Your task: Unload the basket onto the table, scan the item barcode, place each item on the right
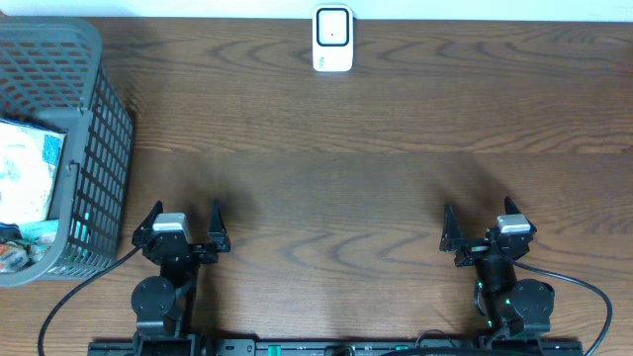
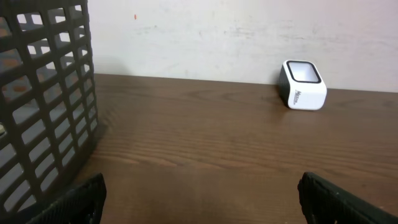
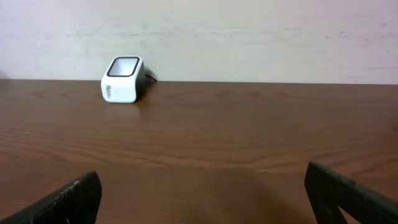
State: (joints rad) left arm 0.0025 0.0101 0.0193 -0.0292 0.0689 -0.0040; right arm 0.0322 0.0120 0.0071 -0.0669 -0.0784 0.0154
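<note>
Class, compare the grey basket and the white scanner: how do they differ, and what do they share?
The basket is dark grey with open mesh walls; the scanner is white and solid-cased. The basket is far larger than the scanner. The basket holds packaged items; the scanner holds nothing. Both rest on the wooden table.

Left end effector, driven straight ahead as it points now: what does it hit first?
Likely nothing: the left end effector aims between basket and scanner, over bare table toward the wall; depth unclear.
</note>
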